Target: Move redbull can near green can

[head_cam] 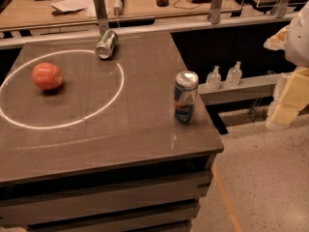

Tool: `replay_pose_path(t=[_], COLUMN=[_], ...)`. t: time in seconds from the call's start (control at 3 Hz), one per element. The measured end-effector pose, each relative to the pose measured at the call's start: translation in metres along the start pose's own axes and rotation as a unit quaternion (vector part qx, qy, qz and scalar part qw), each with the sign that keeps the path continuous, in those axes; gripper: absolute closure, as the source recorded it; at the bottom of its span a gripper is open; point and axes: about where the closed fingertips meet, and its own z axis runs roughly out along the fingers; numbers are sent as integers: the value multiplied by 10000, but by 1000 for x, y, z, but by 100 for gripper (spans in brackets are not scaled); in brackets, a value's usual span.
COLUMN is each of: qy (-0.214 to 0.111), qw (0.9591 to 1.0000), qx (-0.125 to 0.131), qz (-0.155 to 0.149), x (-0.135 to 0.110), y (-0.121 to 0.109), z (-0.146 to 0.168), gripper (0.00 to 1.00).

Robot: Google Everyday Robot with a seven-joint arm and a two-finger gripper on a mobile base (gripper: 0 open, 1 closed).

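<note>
The redbull can [185, 97], tall, slim, silver and blue, stands upright near the right edge of the dark table [96, 129]. The green can [106, 44] lies on its side near the table's back edge, its silver top facing the front left. My gripper [288, 103] hangs off the table at the far right of the view, over the floor and to the right of the redbull can, holding nothing that I can see.
A red-orange apple [47, 76] sits at the left inside a white circle [63, 124] drawn on the table. Two small clear bottles [223, 76] stand on a low ledge behind the right edge. Cluttered wooden desks [135, 4] run along the back.
</note>
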Motion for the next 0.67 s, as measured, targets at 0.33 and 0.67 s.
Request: replay_pose_path(t=[0.33,0.67], qy=[-40,-130], qw=[10000,9998], qx=[-7,-23], qz=[-37,-120], x=[-3,-9], y=[-1,-3], z=[0,-1], gripper=[0,0])
